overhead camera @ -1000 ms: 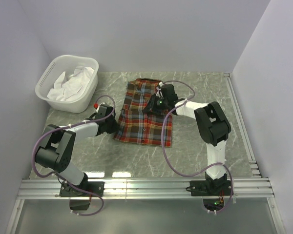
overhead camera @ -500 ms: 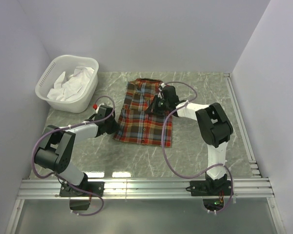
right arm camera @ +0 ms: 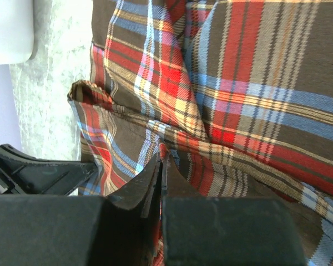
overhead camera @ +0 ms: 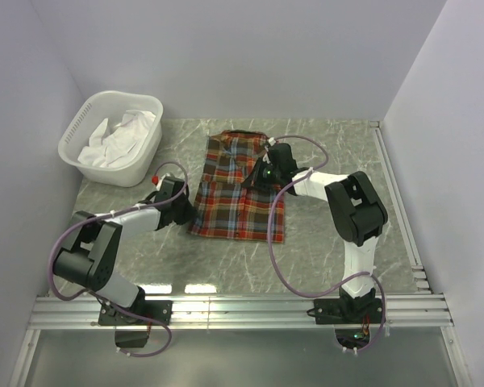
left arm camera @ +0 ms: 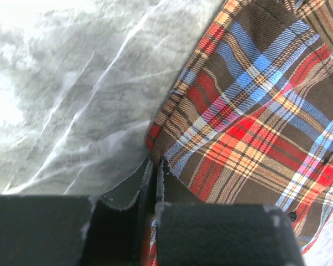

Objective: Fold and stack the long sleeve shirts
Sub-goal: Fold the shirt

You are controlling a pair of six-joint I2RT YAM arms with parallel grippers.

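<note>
A plaid flannel shirt [overhead camera: 238, 192] in red, orange, blue and brown lies partly folded in the middle of the table, collar toward the far wall. My left gripper [overhead camera: 189, 211] is shut on the shirt's lower left edge [left arm camera: 155, 138], pinching the fabric at the table surface. My right gripper [overhead camera: 256, 176] is shut on a fold of the shirt [right arm camera: 166, 147] over its upper middle, holding the cloth a little raised. The left arm [right arm camera: 39, 172] shows at the left of the right wrist view.
A white laundry basket [overhead camera: 89, 113] with pale crumpled cloth [overhead camera: 117, 137] stands at the back left. Bare marble table [overhead camera: 339, 145] lies right of the shirt and in front of it. A metal rail [overhead camera: 242, 310] runs along the near edge.
My right gripper has moved slightly right and toward the near edge with the fold of shirt. My left gripper has shifted a little toward the near edge, still on the hem.
</note>
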